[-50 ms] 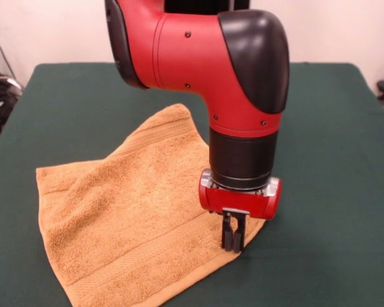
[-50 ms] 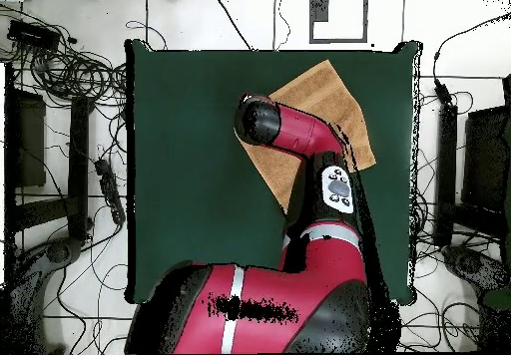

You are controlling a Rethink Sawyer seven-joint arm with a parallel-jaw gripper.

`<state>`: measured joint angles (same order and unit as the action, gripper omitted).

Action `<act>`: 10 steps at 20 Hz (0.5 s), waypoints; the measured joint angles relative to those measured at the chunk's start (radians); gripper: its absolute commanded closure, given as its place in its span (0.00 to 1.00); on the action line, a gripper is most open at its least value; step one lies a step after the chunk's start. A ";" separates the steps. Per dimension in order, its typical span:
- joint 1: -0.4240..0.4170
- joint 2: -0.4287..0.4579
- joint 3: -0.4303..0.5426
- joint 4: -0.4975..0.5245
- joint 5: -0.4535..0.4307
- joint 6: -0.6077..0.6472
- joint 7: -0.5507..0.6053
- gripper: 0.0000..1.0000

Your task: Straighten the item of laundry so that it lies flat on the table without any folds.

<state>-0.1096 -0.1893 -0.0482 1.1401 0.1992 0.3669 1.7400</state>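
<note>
The red and black arm (image 1: 237, 96) reaches down to the green bench (image 1: 333, 128). Its jaws (image 1: 233, 240) are shut tight together, and their tips press on the edge of the orange-tan towel (image 1: 128, 211), at the corner on the right in the front view. I cannot tell if any cloth is pinched between them. The towel lies spread out on the bench, turned like a diamond. It is not quite flat: a soft fold runs across its far part, and the left side looks bumpy. From above, the arm hides much of the towel (image 2: 324, 97), which sits near the bench's far right corner.
</note>
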 measured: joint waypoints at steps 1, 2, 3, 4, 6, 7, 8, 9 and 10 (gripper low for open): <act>0.000 0.000 0.000 0.000 0.000 0.000 0.000 1.00; 0.002 0.000 0.000 -0.001 0.004 0.000 0.000 1.00; 0.003 0.000 0.000 -0.002 0.004 0.000 0.000 1.00; 0.007 0.001 -0.001 -0.008 0.007 0.000 0.000 1.00; 0.012 0.002 -0.001 -0.017 0.010 0.002 0.000 1.00; 0.014 0.004 -0.001 -0.024 0.013 0.004 0.000 1.00; 0.017 0.008 -0.001 -0.040 0.017 0.009 0.000 1.00; 0.020 0.014 -0.001 -0.059 0.021 0.017 0.000 1.00; 0.021 0.019 -0.001 -0.074 0.026 0.024 0.000 1.00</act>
<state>-0.0886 -0.1705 -0.0493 1.0658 0.2248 0.3910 1.7400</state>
